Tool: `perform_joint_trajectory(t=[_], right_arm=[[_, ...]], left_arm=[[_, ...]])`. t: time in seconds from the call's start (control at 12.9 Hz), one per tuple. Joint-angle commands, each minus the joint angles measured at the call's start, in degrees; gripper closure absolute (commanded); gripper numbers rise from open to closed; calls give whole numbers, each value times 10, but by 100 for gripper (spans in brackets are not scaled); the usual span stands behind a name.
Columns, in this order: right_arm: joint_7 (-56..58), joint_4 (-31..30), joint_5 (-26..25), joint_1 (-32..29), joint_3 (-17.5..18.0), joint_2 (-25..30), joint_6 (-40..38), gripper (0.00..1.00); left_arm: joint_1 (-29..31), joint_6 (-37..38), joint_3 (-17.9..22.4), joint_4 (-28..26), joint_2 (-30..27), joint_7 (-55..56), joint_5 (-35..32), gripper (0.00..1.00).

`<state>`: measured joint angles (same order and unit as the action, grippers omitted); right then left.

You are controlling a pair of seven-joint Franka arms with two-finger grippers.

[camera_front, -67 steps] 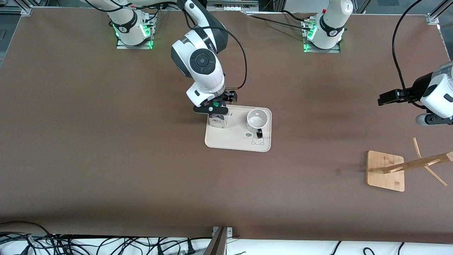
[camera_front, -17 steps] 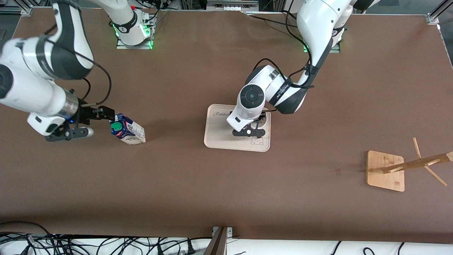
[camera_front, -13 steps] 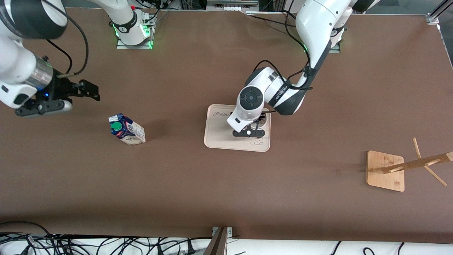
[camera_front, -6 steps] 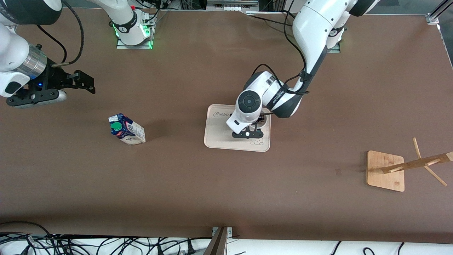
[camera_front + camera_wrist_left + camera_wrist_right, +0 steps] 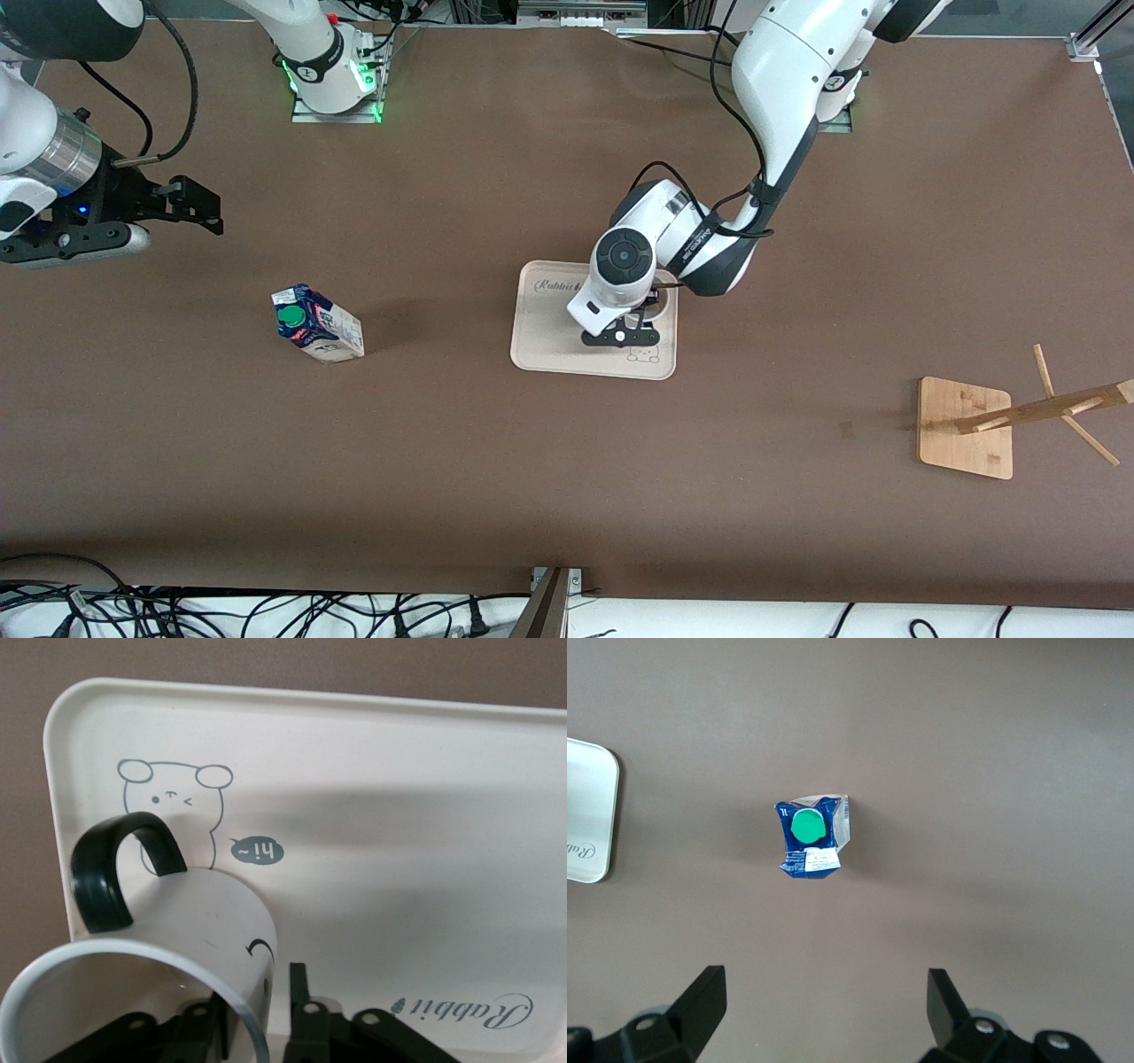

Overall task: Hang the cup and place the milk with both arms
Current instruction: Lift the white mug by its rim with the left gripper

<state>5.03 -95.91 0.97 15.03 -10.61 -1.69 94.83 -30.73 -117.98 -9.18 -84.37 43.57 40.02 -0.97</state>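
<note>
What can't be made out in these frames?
- Small white ceramic mug: the front view hides it under the left arm's wrist; the left wrist view cuts off its rim and most of its black face.
- Left pincer: one finger inside the mug, one outside; contact with the wall not visible.
- Wooden rack: the end of its post reaches the front view's edge.
- Blue-and-white milk carton: print too small.

My left gripper (image 5: pixel 622 338) hides most of the cup (image 5: pixel 168 948) in the front view. The cup's rim is cut off in my left wrist view. The wooden rack (image 5: pixel 1019 416) runs past the frame edge.
</note>
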Motion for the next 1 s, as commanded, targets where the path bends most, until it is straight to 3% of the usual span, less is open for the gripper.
perform_joint_trajectory(t=[0.0, 0.31, 0.62, 0.77, 0.93], right_arm=[[10, -9, -9, -121, 121, 16, -2, 0], [2, -2, -11, -120, 123, 17, 0, 0], [3, 8, -10, -125, 118, 13, 0, 0], [3, 24, -6, -123, 113, 2, 0, 0], [2, 29, -8, -124, 113, 2, 2, 0]], left_arm=[[6, 15, 2, 7, -8, 11, -12, 100], [9, 41, 8, 31, -9, 7, -59, 100], [35, 225, -2, 174, -19, 13, -55, 100], [62, 267, 3, 199, -69, -10, -64, 100], [108, 266, 10, 199, -111, -144, -84, 100]])
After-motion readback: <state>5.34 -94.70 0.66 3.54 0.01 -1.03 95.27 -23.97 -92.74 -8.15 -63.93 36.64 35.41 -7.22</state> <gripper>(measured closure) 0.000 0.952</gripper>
